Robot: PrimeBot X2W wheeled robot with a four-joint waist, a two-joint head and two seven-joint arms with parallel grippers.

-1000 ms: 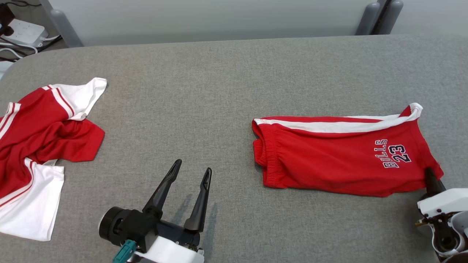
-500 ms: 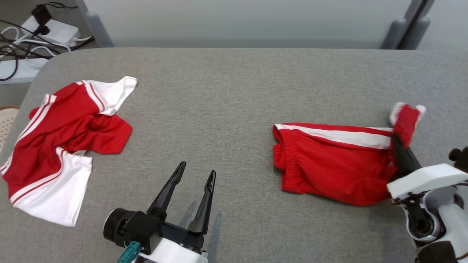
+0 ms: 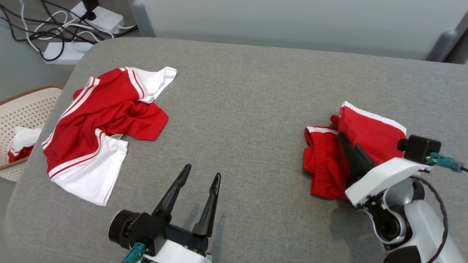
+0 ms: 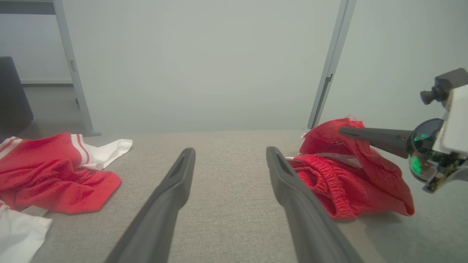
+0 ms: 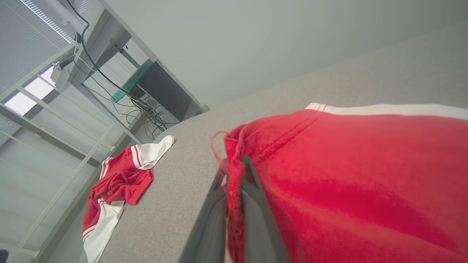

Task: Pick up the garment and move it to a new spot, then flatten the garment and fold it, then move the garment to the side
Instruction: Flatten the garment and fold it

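1. The right pincer (image 3: 342,136) is clamped tight on an edge of the red shorts (image 3: 369,133), and that edge is lifted and doubled over toward the waistband
2. The shorts lie bunched on the right side of the grey tabletop (image 3: 248,102), elastic waistband facing the middle
3. The left pincer (image 3: 203,171) hovers with its jaws spread wide and nothing between them, well apart from both garments
4. A red-and-white shirt (image 3: 102,120) lies crumpled at the left, near a pale basket (image 3: 25,106)

On table (image 3: 248,109), shorts (image 3: 323,166) right, shirt (image 3: 102,120) left (basket (image 3: 25,113) further left)
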